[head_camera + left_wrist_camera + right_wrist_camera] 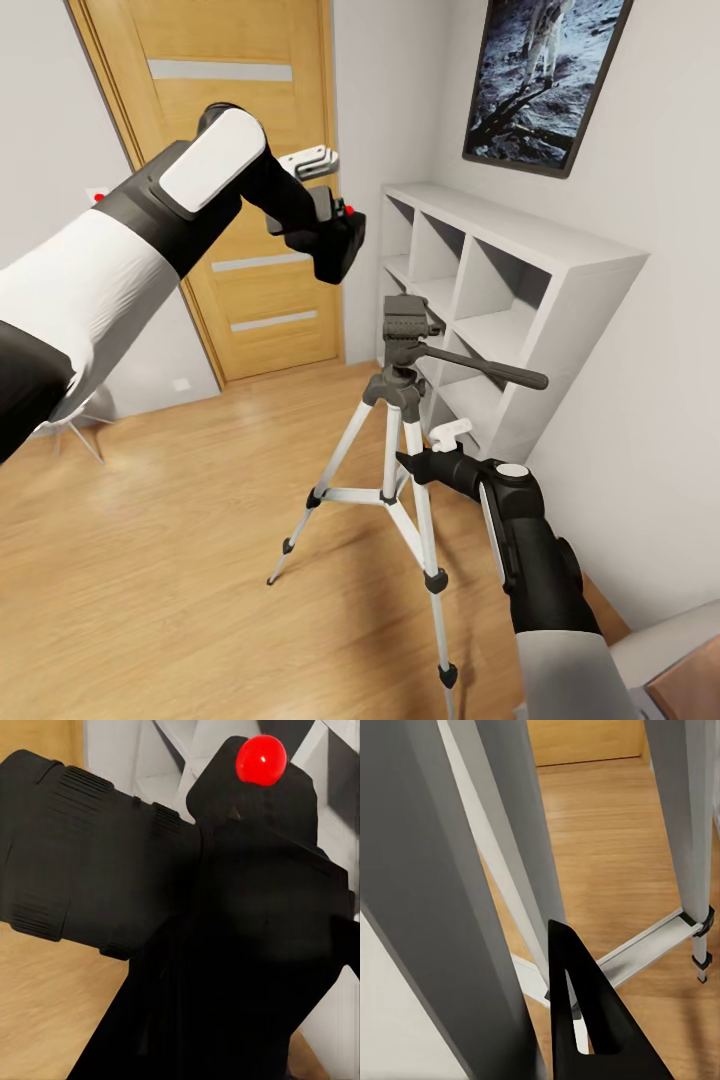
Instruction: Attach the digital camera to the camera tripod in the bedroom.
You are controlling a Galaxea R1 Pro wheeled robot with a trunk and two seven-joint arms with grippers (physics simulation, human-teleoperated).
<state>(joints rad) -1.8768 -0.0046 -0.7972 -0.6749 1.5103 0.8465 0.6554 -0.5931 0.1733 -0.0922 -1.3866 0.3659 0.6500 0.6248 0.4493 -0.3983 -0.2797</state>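
Digital camera (335, 240) pinched in left tool (318, 200), held above and left of the camera tripod (400, 400) head, not yet mounted; right tool (430, 455) against a tripod leg, pinching it or not: cannot tell; lowering and seating remain.

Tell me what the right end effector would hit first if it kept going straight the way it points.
Most likely a silver leg of the camera tripod: the right end effector points in among the legs, which stand close ahead, though exact depth is unclear.
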